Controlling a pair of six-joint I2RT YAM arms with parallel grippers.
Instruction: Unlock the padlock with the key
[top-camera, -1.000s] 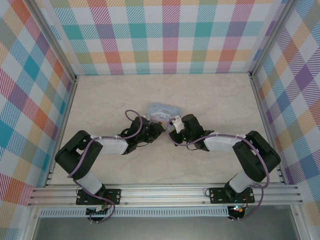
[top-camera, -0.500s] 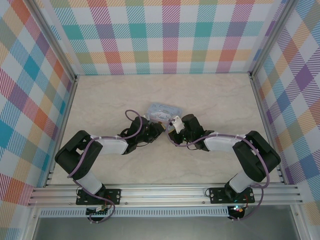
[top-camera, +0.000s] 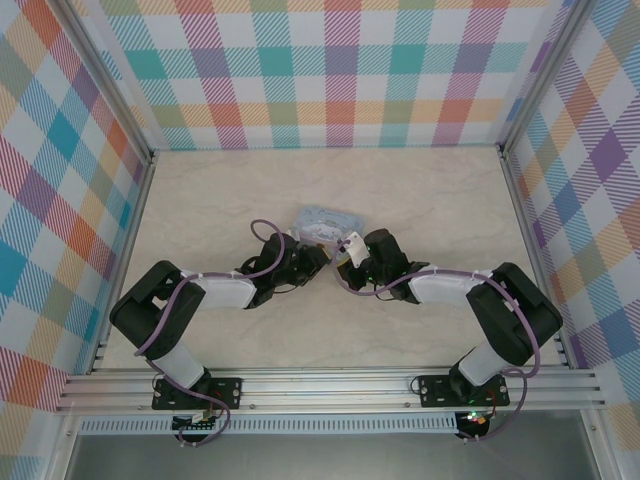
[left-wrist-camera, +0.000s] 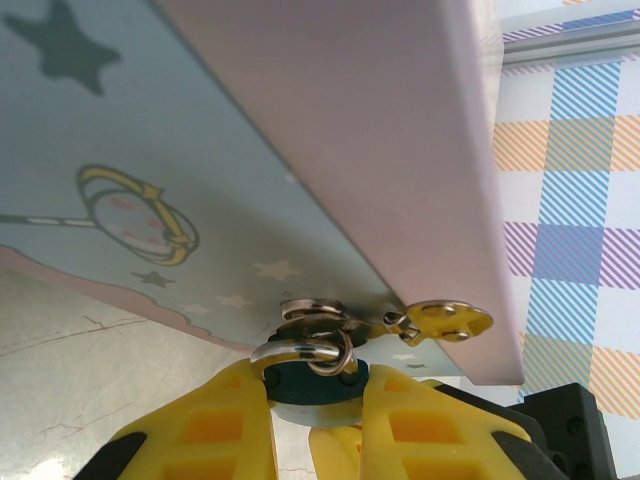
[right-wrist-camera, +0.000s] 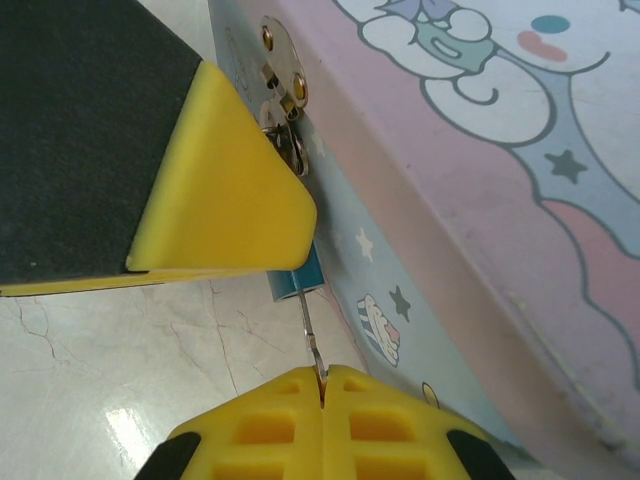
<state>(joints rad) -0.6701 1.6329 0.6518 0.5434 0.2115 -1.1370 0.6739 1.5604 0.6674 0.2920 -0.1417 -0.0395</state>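
Observation:
My left gripper (left-wrist-camera: 316, 402) is shut on the teal padlock (left-wrist-camera: 305, 386), one yellow finger on each side of its body. The padlock's silvery shackle (left-wrist-camera: 300, 349) runs through the latch ring on the front of the pale blue cartoon tin (left-wrist-camera: 150, 190). My right gripper (right-wrist-camera: 322, 380) is shut on the key (right-wrist-camera: 309, 332). The key's thin shaft points up into the bottom of the padlock (right-wrist-camera: 297, 281). A left finger (right-wrist-camera: 225, 200) covers most of the padlock there. From above, both grippers (top-camera: 322, 256) (top-camera: 344, 264) meet just in front of the tin (top-camera: 326, 220).
The tin's yellow hasp plate (left-wrist-camera: 451, 319) sticks out beside the padlock. The marble tabletop (top-camera: 430, 200) lies around the tin, with plaid walls (top-camera: 340, 70) on three sides. The two arms reach in from the near rail (top-camera: 330, 385).

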